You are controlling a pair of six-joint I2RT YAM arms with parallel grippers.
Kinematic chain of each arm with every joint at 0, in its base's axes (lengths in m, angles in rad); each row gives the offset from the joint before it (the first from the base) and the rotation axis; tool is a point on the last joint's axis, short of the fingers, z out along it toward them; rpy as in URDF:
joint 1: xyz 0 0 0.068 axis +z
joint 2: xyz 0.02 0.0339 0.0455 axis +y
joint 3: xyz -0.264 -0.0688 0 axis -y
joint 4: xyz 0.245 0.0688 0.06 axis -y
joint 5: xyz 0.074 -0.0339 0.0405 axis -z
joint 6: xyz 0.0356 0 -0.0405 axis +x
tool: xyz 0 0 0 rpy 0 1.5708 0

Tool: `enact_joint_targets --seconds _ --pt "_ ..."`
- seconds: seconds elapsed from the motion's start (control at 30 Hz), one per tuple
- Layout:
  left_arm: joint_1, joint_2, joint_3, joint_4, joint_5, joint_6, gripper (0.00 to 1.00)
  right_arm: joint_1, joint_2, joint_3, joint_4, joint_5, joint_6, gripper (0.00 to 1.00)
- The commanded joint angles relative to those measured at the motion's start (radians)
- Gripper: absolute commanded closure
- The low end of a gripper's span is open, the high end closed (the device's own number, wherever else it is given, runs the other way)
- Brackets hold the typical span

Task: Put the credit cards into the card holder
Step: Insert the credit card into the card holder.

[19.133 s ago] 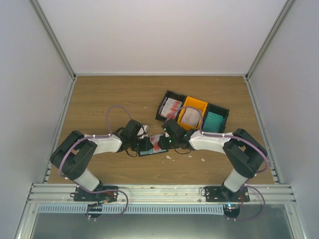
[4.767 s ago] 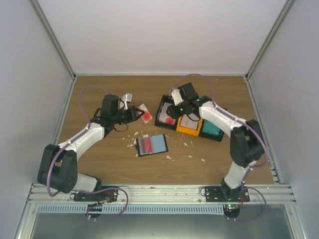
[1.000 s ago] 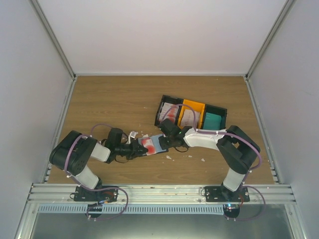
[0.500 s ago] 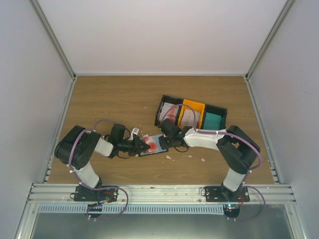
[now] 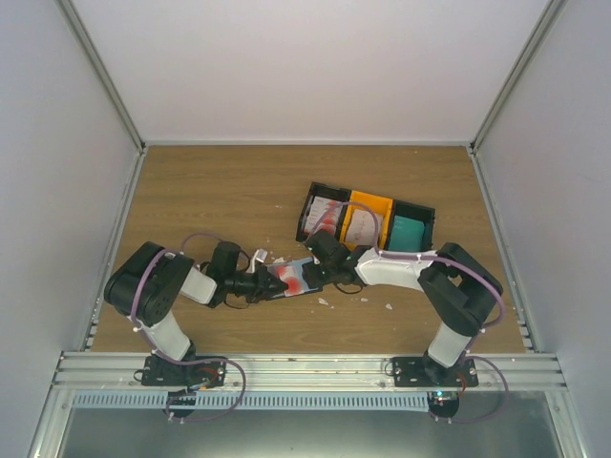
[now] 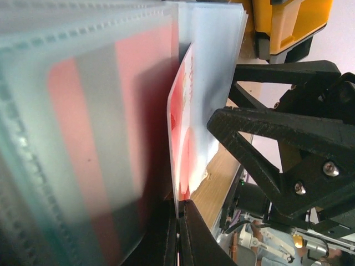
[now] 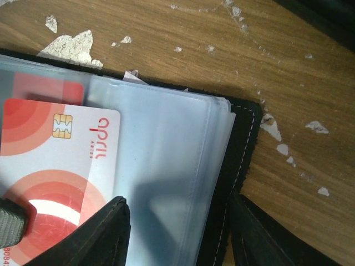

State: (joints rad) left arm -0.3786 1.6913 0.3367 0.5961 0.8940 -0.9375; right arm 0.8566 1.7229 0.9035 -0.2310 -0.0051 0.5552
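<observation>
First card (image 7: 50, 87) sits sleeved, left fingers (image 6: 194, 244) clamp a second card (image 7: 55, 160) half over the card holder (image 7: 245, 138), not seated; right fingers (image 7: 111, 233) spread apart; trays (image 5: 307, 204) hold more cards (image 5: 410, 232).

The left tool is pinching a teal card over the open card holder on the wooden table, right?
Not teal. The card in the left tool is red-and-white, as the right wrist view shows; it does lie over the open card holder on the wooden table.

Trays (image 5: 374, 197) near card holder (image 7: 166, 166) (far right).
</observation>
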Motion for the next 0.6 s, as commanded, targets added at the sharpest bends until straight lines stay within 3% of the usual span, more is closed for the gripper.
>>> enact_joint_targets --seconds 0.0,0.27,0.57 --pt "-0.017 0.032 0.001 -0.035 -0.025 -0.003 1.0 0.013 -0.013 -0.032 0.01 -0.087 0.014 0.48" --pt "-0.03 0.061 0.058 -0.042 -0.036 0.008 1.0 0.013 -0.035 -0.046 0.026 -0.129 0.019 0.4" --pt "-0.05 0.081 0.09 -0.046 -0.073 0.018 1.0 0.014 -0.039 -0.049 0.027 -0.133 0.029 0.4"
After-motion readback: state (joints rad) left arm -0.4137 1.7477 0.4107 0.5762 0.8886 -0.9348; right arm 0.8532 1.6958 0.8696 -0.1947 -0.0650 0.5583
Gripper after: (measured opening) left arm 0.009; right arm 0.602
